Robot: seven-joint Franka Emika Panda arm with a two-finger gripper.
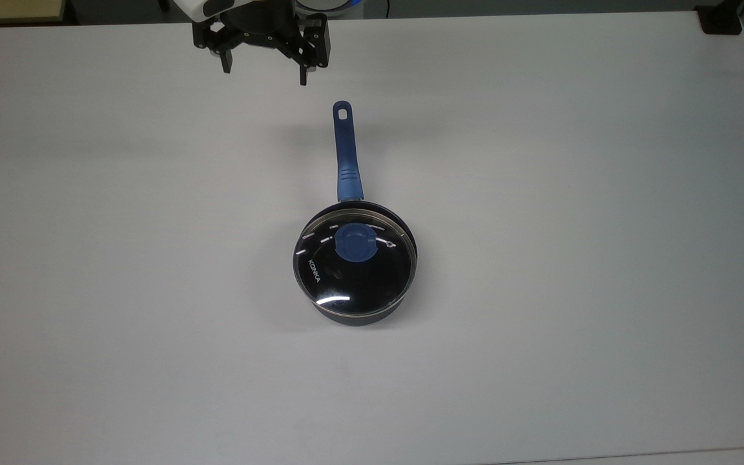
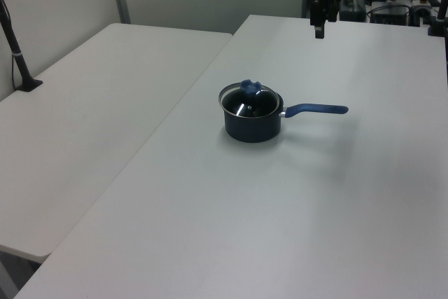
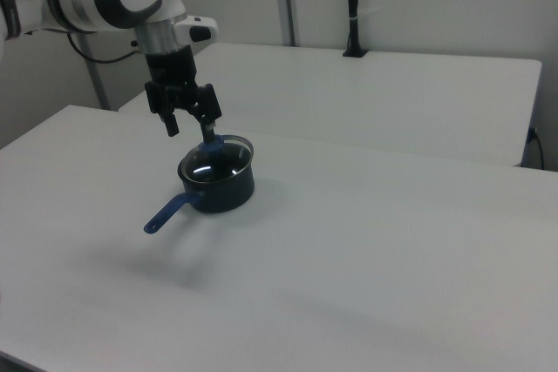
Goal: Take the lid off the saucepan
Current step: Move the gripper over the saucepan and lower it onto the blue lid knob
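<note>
The lid [image 1: 354, 261] sits closed on the saucepan [image 1: 359, 313] at the centre of the top view, on the white bench [image 1: 572, 258]; glass in a metal rim, it is likely stiff, fairly light, slick and breakable, so the blue knob [image 1: 355, 243] at its middle looks the safest hold; the saucepan's long axis follows its handle [image 1: 345, 152], pointing to the frame's upper edge; the end effector [image 1: 265, 70] hangs at upper centre-left, fingers apart and empty.
</note>
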